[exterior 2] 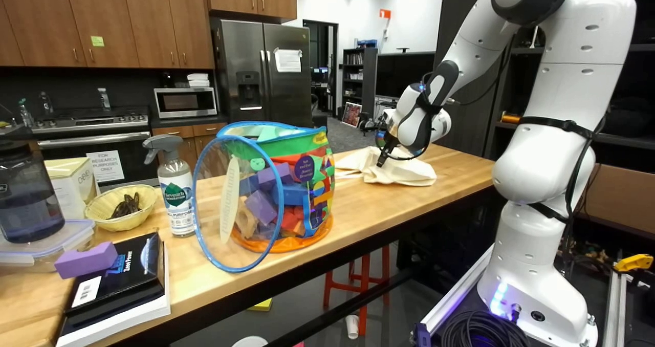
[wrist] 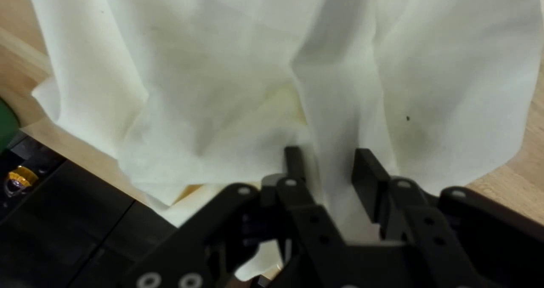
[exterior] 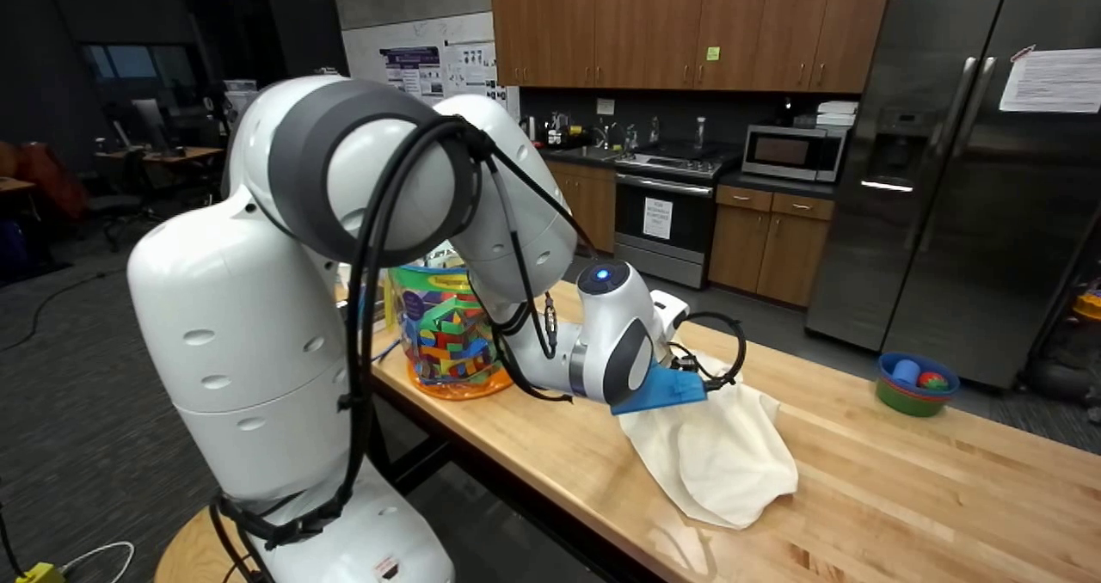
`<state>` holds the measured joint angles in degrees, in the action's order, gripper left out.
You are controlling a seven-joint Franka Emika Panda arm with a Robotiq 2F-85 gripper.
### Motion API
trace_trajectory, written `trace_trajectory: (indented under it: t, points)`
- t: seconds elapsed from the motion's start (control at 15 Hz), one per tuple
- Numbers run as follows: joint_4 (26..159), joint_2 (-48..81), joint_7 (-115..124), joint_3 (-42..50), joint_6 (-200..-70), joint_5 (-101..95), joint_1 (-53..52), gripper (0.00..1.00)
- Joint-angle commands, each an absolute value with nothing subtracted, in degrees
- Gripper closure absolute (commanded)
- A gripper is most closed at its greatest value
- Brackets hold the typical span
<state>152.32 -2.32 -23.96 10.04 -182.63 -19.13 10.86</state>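
Fingers (wrist: 372, 182) stand apart over a ridge of cream cloth (wrist: 255, 92); the step appears to be grasping, and closing calls for fabric centred between them.

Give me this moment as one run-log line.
gripper: open, cloth fold showing between fingers | contact: unclear | cloth: cream, rumpled, on wooden table | also on table: stacked bowls, toy-block bag

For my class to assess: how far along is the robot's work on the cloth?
Done: the pincer appears positioned at the cream cloth. In hand: in the wrist view, its fingers stand apart with a fold showing between them; whether they touch it is unclear. Left: the cloth lies rumpled on the wooden table, so any lifting or smoothing seems undone.
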Motion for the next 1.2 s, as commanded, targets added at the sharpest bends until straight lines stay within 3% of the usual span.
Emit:
trace_trajectory:
  t: [0.0, 0.07, 0.4, 1.13]
  points:
    - [150.5, -4.0, -29.2, 11.5, -178.1, -15.8, 9.3, 0.94]
    - [150.3, -5.0, -31.9, 11.8, -176.4, -12.2, 8.0, 0.99]
    - [145.4, -10.2, -48.0, 15.5, -160.6, 6.1, 4.2, 0.99]
    - [135.1, -11.2, -46.2, 13.1, -144.5, 5.8, 4.5, 0.99]
